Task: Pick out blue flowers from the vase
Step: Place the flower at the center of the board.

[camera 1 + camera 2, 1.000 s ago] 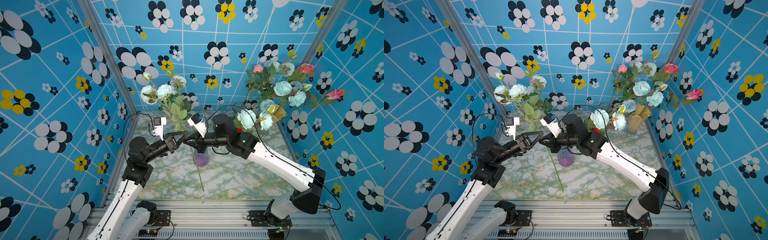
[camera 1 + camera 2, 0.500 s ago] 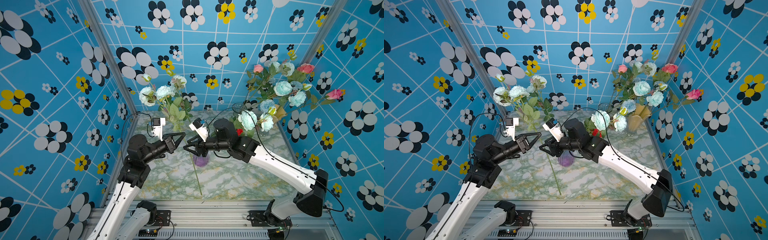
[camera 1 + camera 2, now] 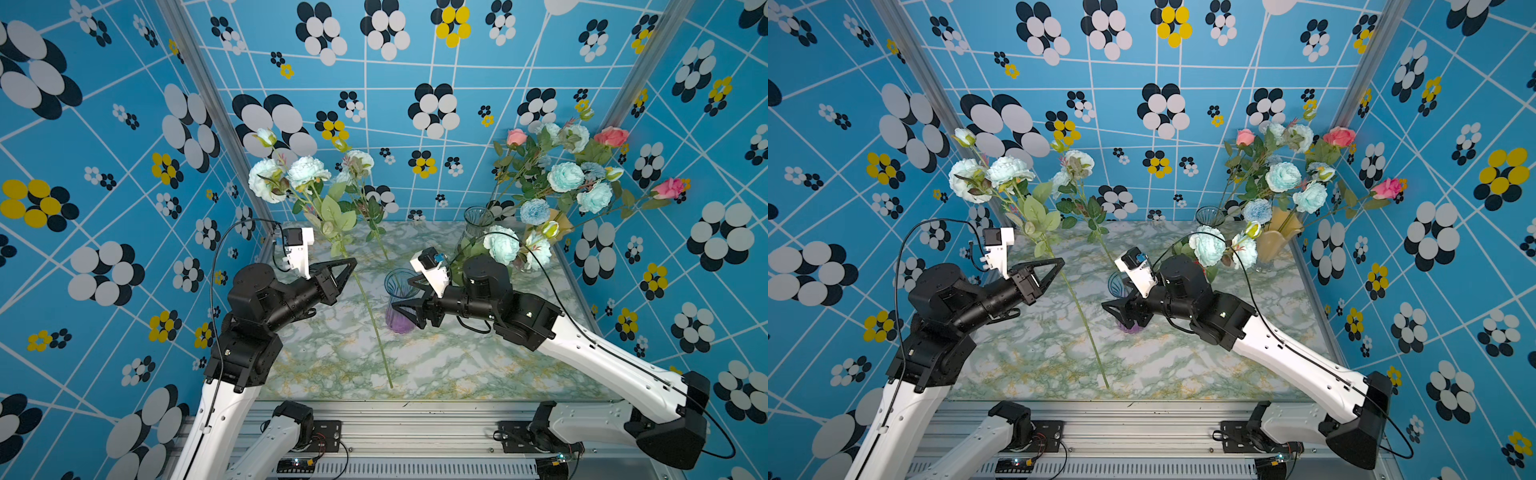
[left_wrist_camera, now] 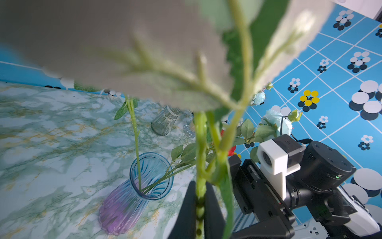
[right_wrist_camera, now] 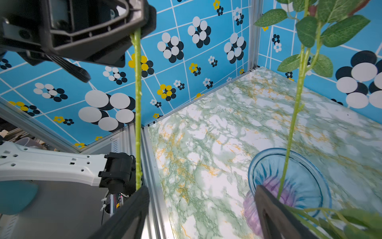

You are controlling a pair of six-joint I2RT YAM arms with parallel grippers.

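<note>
L of vase: L jaws stay clamped on long stem of one blue flower, held up clear of the vase. At vase rim: R jaws, shut 1 s ago, now wide open, empty. Looks like handover done, that stem's out. In vase: 2nd blue flower upright. R of vase: more blue blooms left to pull.

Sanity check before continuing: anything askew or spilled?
Nothing spilled. In the blue vase several stems lean low over the rim toward the right arm. The left gripper holds one flower clear of it.
</note>
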